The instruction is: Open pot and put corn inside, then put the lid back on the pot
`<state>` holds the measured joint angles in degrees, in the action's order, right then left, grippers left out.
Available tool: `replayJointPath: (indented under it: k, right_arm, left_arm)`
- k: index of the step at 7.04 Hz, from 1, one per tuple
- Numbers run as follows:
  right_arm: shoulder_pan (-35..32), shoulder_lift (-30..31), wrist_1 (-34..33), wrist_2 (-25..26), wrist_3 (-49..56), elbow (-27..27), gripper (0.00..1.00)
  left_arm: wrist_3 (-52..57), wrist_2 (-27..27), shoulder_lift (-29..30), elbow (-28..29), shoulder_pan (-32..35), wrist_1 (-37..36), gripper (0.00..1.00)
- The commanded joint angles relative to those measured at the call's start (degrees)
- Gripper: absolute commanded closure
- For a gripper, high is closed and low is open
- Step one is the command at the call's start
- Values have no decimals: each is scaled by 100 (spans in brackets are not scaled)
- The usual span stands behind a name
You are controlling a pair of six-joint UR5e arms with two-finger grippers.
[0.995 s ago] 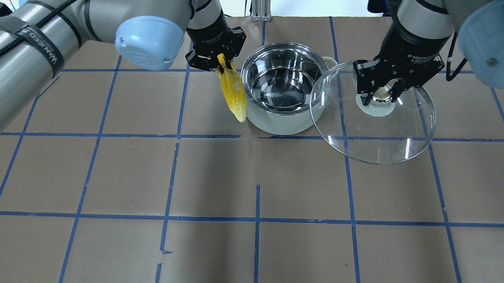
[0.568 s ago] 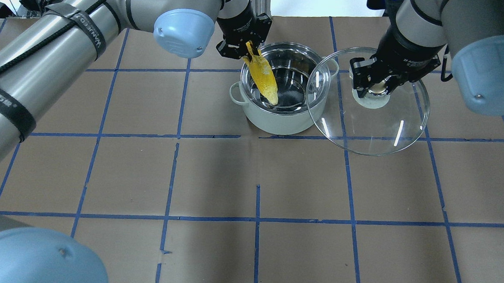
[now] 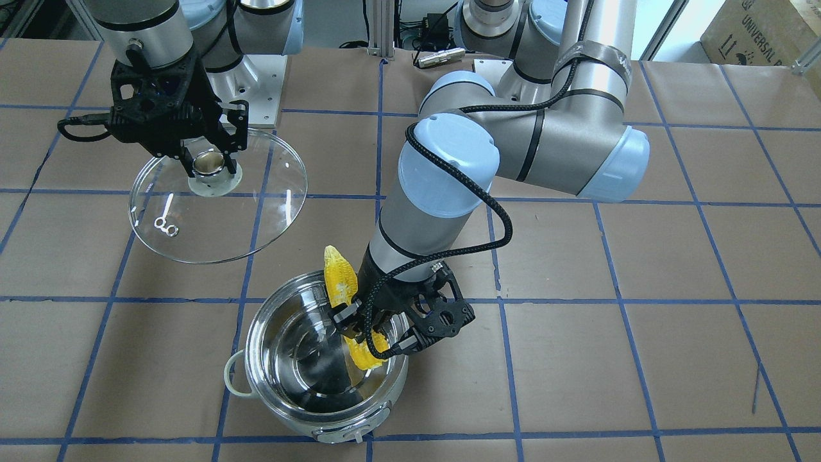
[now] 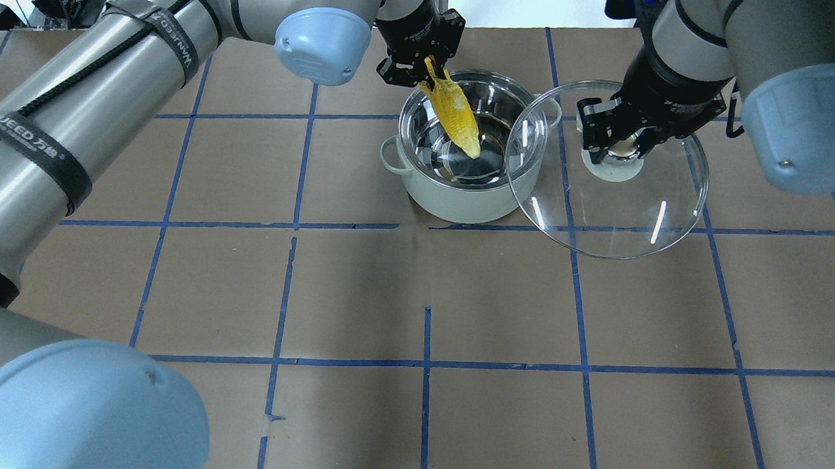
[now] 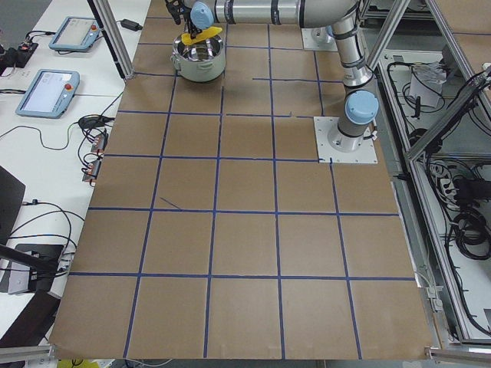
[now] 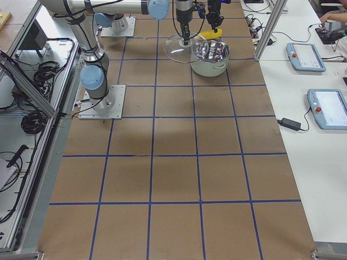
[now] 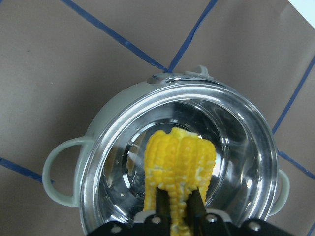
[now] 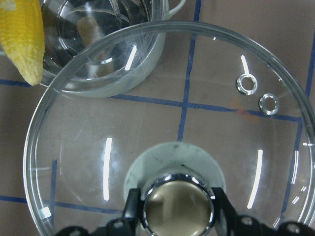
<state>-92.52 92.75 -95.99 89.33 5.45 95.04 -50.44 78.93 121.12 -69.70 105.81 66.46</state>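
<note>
Moved: corn (image 4: 458,119), from left of pot (image 4: 455,204) to over its mouth, blunt end angled inside.
Left gripper (image 4: 428,66): clamped around corn's middle, at pot's far rim.
Lid (image 4: 605,208): aloft, right of pot.
Right gripper (image 4: 622,146): closed on lid's knob (image 8: 178,204).
Due: releasing corn.

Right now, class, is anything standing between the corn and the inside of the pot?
Nothing visible is. The pot stands open; the lid is held off to one side by the right gripper, shut on its knob. The left gripper holds the corn tilted over the opening, blunt end pointing down into it.
</note>
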Motion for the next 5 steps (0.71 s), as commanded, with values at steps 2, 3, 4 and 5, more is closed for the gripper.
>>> replayJointPath:
  k: [2,3,4,5]
  right_arm:
    - [-3,24,194,14,8,15,81]
    - [-3,15,186,14,8,15,81]
    - [-3,7,177,6,0,6,81]
    - [-12,-46,159,-12,-9,15,81]
  left_arm:
    - [43,-332,35,0,-7,16,0]
    - [400,-317,-70,-70,-51,42,1]
    - [1587,-290,-227,-131,-130,190,1]
    - [2565,-273,-403,-141,-287,531,0]
